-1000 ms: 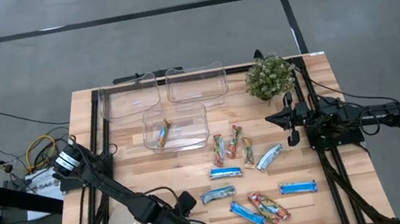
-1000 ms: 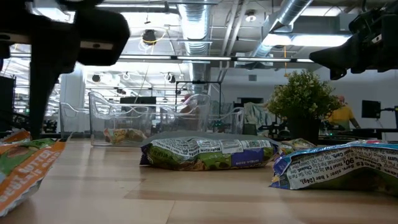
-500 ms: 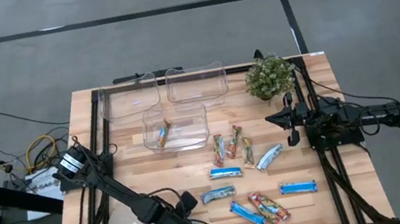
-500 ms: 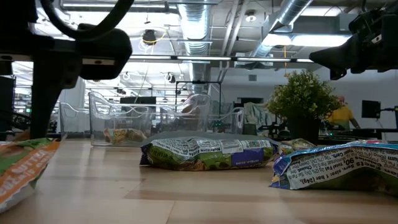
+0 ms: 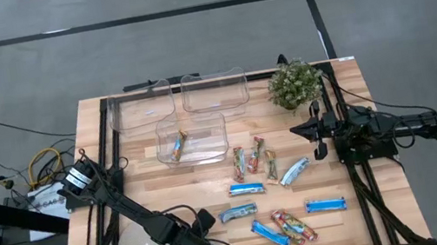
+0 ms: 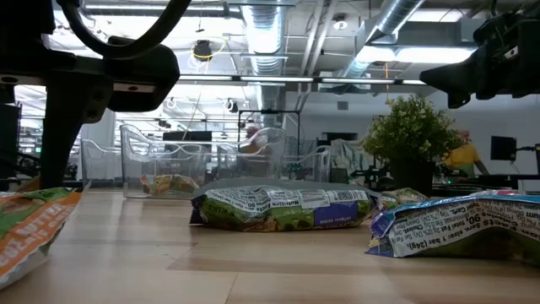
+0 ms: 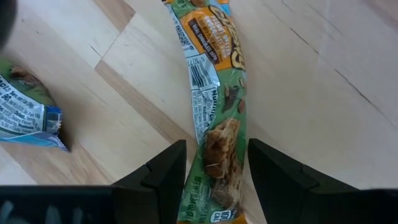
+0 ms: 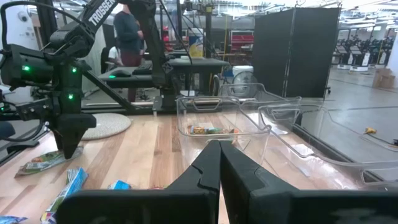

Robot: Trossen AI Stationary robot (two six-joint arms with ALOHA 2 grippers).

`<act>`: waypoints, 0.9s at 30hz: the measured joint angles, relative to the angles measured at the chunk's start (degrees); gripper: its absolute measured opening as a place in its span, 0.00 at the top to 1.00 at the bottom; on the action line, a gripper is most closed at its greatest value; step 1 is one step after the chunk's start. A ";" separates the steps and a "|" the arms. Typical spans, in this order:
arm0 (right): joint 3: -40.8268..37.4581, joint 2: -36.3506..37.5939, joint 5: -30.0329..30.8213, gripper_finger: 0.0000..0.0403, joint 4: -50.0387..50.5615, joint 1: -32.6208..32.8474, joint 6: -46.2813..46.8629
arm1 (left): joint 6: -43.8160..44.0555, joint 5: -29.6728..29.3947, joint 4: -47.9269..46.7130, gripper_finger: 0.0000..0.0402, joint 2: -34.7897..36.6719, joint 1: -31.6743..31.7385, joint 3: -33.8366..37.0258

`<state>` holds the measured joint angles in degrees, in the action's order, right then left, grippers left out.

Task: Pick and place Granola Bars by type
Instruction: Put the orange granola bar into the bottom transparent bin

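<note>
The left tool [image 7: 214,171] stands with its fingers [image 7: 163,174] apart, straddling a green-and-orange multicoloured bar [image 7: 214,118] that lies flat on the tabletop [image 7: 323,93] at its front left; the bar's end sits between the fingers, not yet clamped; in the high view this tool [image 5: 203,230] is low beside the silvery-blue bar [image 5: 237,213]; judgement: the bar is light, its foil wrapper slippery and crinkly, the contents brittle under squeeze; take hold across the narrow width near mid-length, with moderate force; the remaining Granola Bars [image 5: 265,194] lie scattered centre-right; one bar [image 5: 178,146] rests in the nearest clear bin [image 5: 192,125]; the right tool [image 5: 319,133] waits with fingers together, beside the plant [image 5: 293,84]
</note>
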<state>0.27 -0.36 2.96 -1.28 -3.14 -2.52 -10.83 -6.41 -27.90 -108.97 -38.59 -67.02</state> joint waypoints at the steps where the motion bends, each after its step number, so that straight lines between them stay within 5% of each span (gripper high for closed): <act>1: 0.01 0.00 0.00 1.00 0.00 0.00 0.00 | 0.12 0.00 0.00 0.58 0.00 -0.02 0.00; 17: -0.01 0.00 0.00 1.00 0.00 0.00 -0.02 | 1.12 0.00 1.23 0.86 0.09 -0.01 0.00; 27: 0.01 0.00 0.00 1.00 0.00 0.00 0.00 | 6.53 -0.05 6.99 0.89 1.79 0.72 0.02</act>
<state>0.27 -0.36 2.96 -1.28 -3.14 -2.52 -4.30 -6.47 -20.91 -107.18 -37.86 -67.00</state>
